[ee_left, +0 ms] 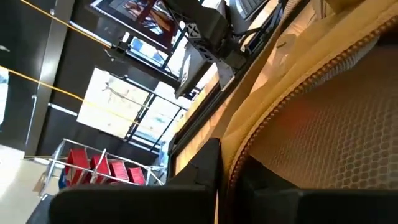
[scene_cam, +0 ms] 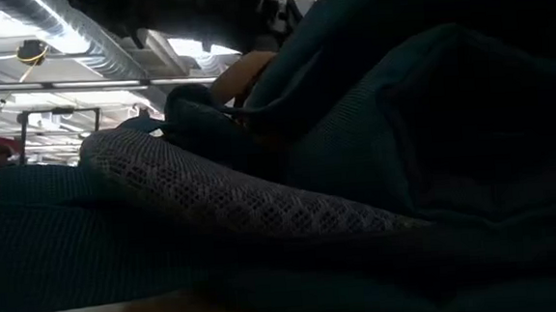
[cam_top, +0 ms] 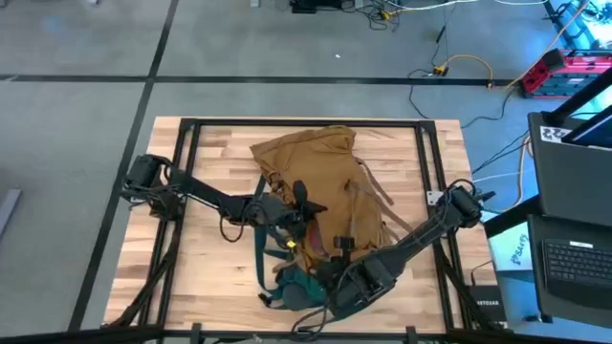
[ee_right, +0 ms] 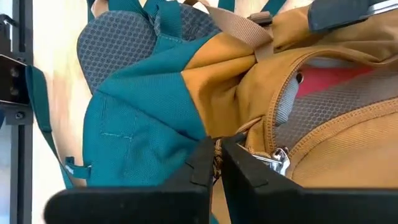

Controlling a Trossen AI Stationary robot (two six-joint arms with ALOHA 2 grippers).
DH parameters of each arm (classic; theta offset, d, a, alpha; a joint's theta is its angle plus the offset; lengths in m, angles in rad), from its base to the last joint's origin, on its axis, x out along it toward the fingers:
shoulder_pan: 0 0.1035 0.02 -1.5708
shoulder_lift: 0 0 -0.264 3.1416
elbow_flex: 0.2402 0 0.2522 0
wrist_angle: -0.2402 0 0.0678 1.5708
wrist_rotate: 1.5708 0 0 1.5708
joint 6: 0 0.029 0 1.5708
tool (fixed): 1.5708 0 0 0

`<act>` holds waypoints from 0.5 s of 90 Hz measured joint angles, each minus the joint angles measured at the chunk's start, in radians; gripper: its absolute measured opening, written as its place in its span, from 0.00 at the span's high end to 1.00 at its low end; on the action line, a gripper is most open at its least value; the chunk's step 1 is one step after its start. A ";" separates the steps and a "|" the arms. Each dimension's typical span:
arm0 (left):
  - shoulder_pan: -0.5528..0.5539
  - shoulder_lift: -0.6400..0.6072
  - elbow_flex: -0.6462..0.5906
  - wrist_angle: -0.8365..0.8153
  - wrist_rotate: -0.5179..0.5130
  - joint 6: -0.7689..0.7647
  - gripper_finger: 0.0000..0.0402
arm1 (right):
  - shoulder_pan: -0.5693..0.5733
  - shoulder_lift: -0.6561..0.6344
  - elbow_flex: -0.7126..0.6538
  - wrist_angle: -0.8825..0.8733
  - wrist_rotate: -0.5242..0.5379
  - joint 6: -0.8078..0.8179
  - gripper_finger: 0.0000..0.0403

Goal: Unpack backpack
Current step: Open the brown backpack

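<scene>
From above, I see the backpack on the desk, between my left gripper and right gripper. My left wrist camera shows jaws clamped on its tan edge; the right's pinch the zipper pull.

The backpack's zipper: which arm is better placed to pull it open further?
Probably the right. The right gripper sits nearly shut at the metal zipper pull of the backpack. The left gripper grips the tan opening edge.
</scene>
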 joint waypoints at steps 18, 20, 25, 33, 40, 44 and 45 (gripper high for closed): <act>-0.007 0.000 0.002 -0.065 -0.004 -0.055 1.00 | 0.000 0.000 0.000 -0.001 0.004 -0.001 0.99; -0.007 -0.001 0.003 -0.081 -0.005 -0.055 1.00 | 0.000 0.000 0.000 -0.002 0.005 -0.002 0.99; -0.011 -0.001 0.003 -0.129 -0.004 -0.046 0.98 | 0.000 0.000 0.000 -0.009 0.006 -0.002 0.99; -0.020 -0.015 0.003 -0.225 -0.010 -0.025 0.92 | 0.000 0.000 0.000 -0.015 0.011 -0.002 0.99; -0.033 -0.046 0.003 -0.300 -0.014 -0.055 0.85 | 0.000 0.000 0.000 -0.018 0.025 -0.002 0.99; -0.041 -0.068 0.003 -0.337 -0.015 -0.078 0.80 | 0.000 0.000 0.000 -0.019 0.027 -0.002 0.99; -0.044 -0.075 0.003 -0.347 -0.015 -0.083 0.78 | 0.000 0.000 0.000 -0.019 0.028 -0.002 0.99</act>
